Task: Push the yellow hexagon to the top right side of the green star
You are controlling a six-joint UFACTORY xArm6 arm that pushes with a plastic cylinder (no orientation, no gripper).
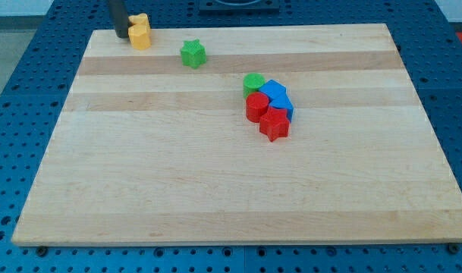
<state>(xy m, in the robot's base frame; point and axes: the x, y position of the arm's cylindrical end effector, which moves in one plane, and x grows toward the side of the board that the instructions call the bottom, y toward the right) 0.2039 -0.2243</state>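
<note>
- Right now you are looking at the yellow hexagon sitting near the board's top-left corner in the view; it is lying just to the view's left of the green star, with a small gap of bare wood between them.
- My tip is a bare rod with nothing to open or close, so it is holding nothing; it is standing at the hexagon's left face, touching it or very nearly so, though the contact itself is too small to be sure of.
- You are also seeing a cluster well apart toward the middle: a green round block, a blue block, a red round block and a red star, all pressed together; they are lying clear of the likely path.
- I am judging the hexagon to be light, rigid and fairly slippery on the wooden board; it is likely to slide readily and to spin if you are pushing off-centre.
- You are best pressing on the middle of a flat face, here the left one, and driving toward the view's right along the top edge; the risk is clipping the star, or tipping the hexagon off the board's top rim.
- The task is looking barely begun; the hexagon is on the star's wrong side.
</note>
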